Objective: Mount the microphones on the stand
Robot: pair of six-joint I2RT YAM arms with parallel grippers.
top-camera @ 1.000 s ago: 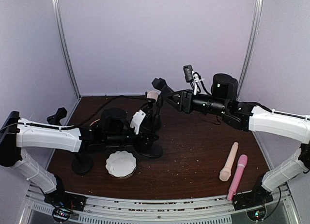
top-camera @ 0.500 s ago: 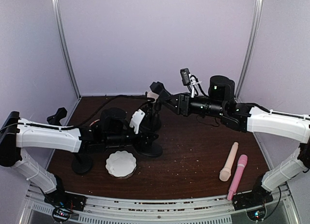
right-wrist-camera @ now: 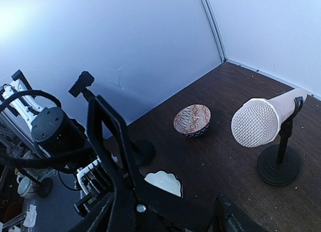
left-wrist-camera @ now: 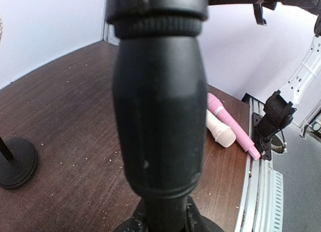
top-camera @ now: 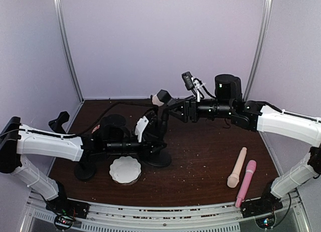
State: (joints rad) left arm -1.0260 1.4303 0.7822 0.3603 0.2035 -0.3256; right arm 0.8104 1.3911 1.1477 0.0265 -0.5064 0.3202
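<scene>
A black stand (top-camera: 158, 157) stands mid-table. My left gripper (top-camera: 150, 144) is shut on its pole, which fills the left wrist view (left-wrist-camera: 160, 116) and hides the fingers. My right gripper (top-camera: 167, 104) is open, its jaws on either side of the stand's top clip (right-wrist-camera: 108, 136). One cream microphone (right-wrist-camera: 261, 124) sits in a second stand just behind; its head shows in the top view (top-camera: 161, 97). A cream microphone (top-camera: 236, 167) and a pink microphone (top-camera: 246, 183) lie side by side at the front right, also in the left wrist view (left-wrist-camera: 220, 134).
A white scalloped dish (top-camera: 125, 170) lies beside the held stand. A third stand (top-camera: 85, 171) with a bare clip stands at the left. A patterned bowl (right-wrist-camera: 192, 120) sits further back. Cables trail behind the stands.
My right gripper has barely moved at the stand's clip. The held stand has shifted slightly toward the front with my left gripper.
</scene>
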